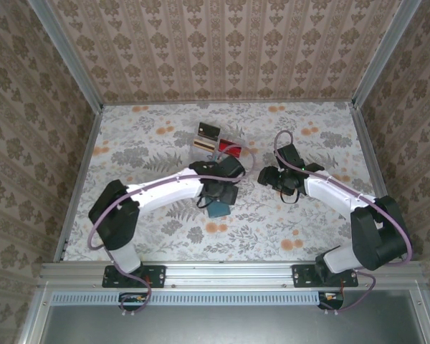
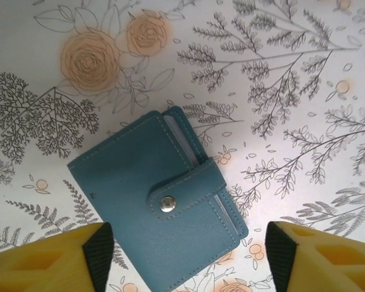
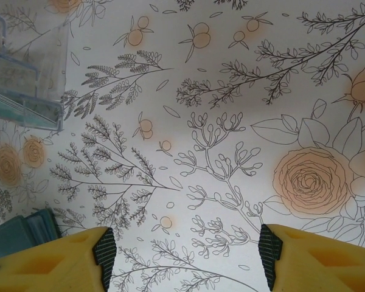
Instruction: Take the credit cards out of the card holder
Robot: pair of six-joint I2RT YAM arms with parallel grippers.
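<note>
White floral-printed surface [image 1: 150, 236], grey leaves and orange roses, walled in on three sides by patterned paper.

Left arm [image 1: 165, 188] reaches in to mid-surface; right arm [image 1: 337, 192] bends in from the other side.

Left end effector [image 2: 188, 255] hangs over the card holder, yellow fingers [image 2: 55, 261] spread wide, gripping nothing. From above, the left end effector [image 1: 218, 195] sits just past the holder.

Right end effector [image 3: 185, 255] also spread wide, empty, over bare surface; from above [image 1: 272, 175] it is near the left one, apart from it.

Clear tray [image 3: 24, 85] at the upper left of the right wrist view.

Card holder [image 2: 140, 182] lies flat on the surface, slate-blue, folded shut, turned at an angle. Seen from above at mid-surface [image 1: 218, 208]; a corner shows in the right wrist view [image 3: 15, 236].

Credit cards [image 1: 209, 130]: black, gold-striped and red ones lie beyond the left end effector; too small to tell whether in the tray or beside it. Pale edges [image 2: 181, 141] show at the holder's open side, probably cards inside.

Strap [image 2: 188, 193] fastened with a metal snap [image 2: 167, 204].
</note>
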